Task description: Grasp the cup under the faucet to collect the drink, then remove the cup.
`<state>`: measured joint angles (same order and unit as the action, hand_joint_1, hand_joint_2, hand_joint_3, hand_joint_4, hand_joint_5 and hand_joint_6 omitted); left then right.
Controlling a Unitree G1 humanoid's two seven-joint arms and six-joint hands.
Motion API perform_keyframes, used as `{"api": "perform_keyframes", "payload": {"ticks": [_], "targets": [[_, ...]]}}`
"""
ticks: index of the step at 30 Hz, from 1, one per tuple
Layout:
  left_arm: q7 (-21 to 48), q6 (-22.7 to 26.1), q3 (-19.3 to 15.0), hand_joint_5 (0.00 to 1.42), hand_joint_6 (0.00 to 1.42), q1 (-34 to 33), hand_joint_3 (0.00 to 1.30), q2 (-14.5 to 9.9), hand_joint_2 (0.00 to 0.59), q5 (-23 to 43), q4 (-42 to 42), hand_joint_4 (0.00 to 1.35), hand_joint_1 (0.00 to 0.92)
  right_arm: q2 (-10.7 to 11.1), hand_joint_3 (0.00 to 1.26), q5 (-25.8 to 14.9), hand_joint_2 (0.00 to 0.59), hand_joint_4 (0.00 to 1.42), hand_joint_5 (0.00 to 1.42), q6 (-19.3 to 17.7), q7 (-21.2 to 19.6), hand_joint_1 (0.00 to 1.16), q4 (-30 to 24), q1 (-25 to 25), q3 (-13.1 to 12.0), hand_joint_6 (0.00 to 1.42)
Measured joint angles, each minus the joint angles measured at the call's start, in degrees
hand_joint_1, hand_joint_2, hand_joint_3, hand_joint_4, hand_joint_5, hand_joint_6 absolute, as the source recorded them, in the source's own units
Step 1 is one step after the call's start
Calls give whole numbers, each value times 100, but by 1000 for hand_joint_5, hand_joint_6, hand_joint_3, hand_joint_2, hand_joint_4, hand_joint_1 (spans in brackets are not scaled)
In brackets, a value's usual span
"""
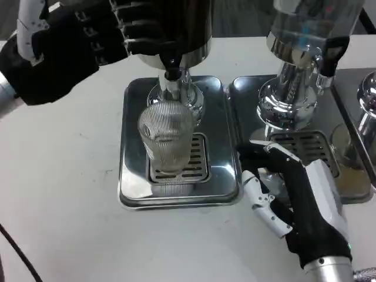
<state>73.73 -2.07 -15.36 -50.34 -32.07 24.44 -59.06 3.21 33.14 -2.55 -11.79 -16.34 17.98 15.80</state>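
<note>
**Ribbed cup under the faucet, both hands apart from it**

Centrally, a clear ribbed glass cup is seen standing upright on the slotted drain grate of a square polished steel drip tray. It is placed directly beneath the short chrome faucet spout of the dark-bodied drink dispenser, whose chrome pedestal rises just behind the cup. Whether any liquid has been collected in the cup cannot be told from the head view.

The right hand is held low at the right of the tray, over the white table and the front edge of a neighbouring steel drip tray. Its fingers are spread apart and pointed toward the cup's tray; nothing is gripped by them, and the cup is not touched. A clear gap is kept between the fingertips and the glass.

The left hand is raised at the upper left, close beside the dispenser body. It is seen mostly as a dark, blurred mass, but its fingers are spread; it cannot be told whether they are pressed on anything.

On the second tray a clear-topped dispenser with a chrome base is mounted, with its own slotted grate in front. A black cable is laid across the table's lower left corner.
</note>
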Motion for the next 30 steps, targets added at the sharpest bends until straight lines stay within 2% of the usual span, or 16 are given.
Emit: {"api": "perform_keyframes", "payload": {"ticks": [14,30], "targets": [[438,283,-109,288,239,179,304,-260,59,6,468,269,0,9,419,-79,459,429,382,-4,-2,384,24,-78,-14,304],[599,632,-439,289,239,934,297,-642,59,233,1065,270,0,171,419,-147,453,421,382,-9,51,400,28,-152,-27,321]]}}
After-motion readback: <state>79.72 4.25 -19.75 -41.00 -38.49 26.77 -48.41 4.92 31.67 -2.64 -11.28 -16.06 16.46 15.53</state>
